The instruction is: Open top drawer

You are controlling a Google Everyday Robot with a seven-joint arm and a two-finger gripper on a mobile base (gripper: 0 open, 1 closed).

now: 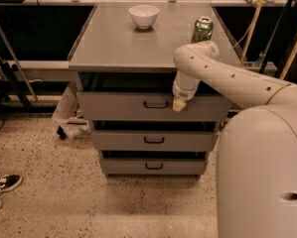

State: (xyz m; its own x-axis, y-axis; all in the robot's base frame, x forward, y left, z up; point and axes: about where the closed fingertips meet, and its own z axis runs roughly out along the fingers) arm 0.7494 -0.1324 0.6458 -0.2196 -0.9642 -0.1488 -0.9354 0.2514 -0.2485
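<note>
Three grey drawers in the stack, and the top drawer (118,106) is the wide one right under the tabletop (113,48). From the left: sneakers (3,183) on the floor, well apart from the unit. A white bowl (143,16) sits at the back, out of the arm's way. Now the black loop handle (156,104) mid-front, and just to its right the gripper (178,104), hanging tip-down at the drawer face. Its pale fingers are still closing, beside the loop rather than through it. I'd say it's lining up to grip the drawer's top edge. A green can (202,29) stands behind the arm.
</note>
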